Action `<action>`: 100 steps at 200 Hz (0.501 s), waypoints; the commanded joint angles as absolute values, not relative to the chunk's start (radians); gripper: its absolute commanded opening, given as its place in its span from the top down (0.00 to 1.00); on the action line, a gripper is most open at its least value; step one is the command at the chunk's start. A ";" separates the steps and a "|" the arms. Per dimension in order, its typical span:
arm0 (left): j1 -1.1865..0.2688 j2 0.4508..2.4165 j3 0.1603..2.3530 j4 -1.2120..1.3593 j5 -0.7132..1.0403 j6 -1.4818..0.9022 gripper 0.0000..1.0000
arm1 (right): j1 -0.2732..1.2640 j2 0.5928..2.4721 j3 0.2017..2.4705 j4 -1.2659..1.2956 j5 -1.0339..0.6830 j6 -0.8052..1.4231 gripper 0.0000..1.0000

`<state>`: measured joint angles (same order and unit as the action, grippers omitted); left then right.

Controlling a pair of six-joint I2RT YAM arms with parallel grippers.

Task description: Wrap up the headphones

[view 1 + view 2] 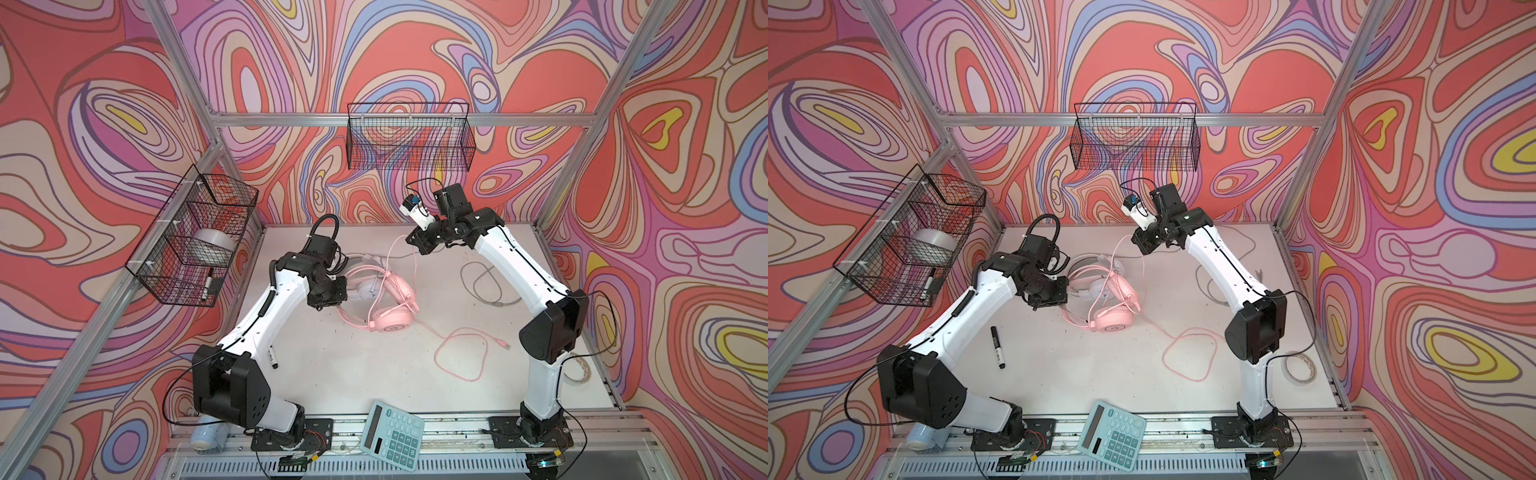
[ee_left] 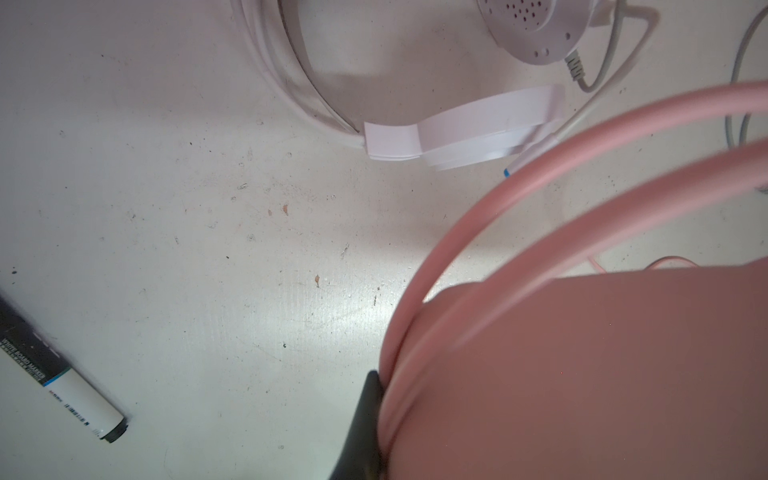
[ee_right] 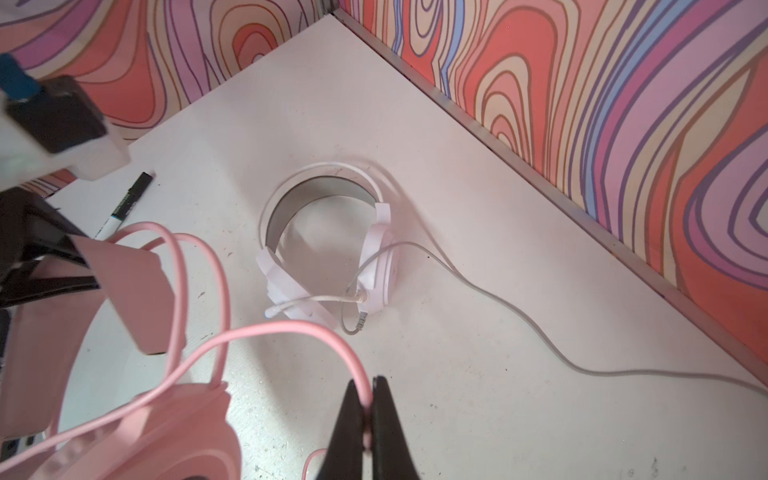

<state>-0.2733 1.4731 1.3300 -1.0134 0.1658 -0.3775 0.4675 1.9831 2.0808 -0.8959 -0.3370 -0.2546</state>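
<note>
— Spotted calculator [image 1: 392,432] at the front edge, out of play. Farther in?
— Found pink headset [image 1: 390,322] midway back, its band clamped in left gripper [image 1: 326,302], pressed together on it, likely to steady it.
— Beyond?
— Noticed white headset [image 3: 380,249] lying flat just behind, untouched. Farthest, saw right gripper [image 3: 369,399] pinching pink cable [image 3: 291,327], raised, apparently to wind it round.

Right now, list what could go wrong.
1. The right gripper pinches only the thin pink cable; a hard pull may let it slip or strain it.
2. The left gripper holds the pink headset by its band; it could twist loose.
3. The white headset lies close; loops may snag it.
</note>
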 commanded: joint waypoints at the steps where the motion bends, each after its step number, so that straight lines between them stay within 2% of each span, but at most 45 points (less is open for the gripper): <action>1: -0.275 1.456 1.358 -1.004 0.218 -0.358 1.00 | 0.438 2.016 2.058 -0.861 -0.321 -0.209 1.00; 100: -0.275 1.419 1.321 -1.002 0.237 -0.360 1.00 | 0.362 2.054 1.890 -0.729 -0.410 -0.101 1.00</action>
<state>-0.2733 1.4689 1.3266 -1.0119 0.1802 -0.3664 0.3744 2.0357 1.9133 -0.7780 -0.3870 -0.1364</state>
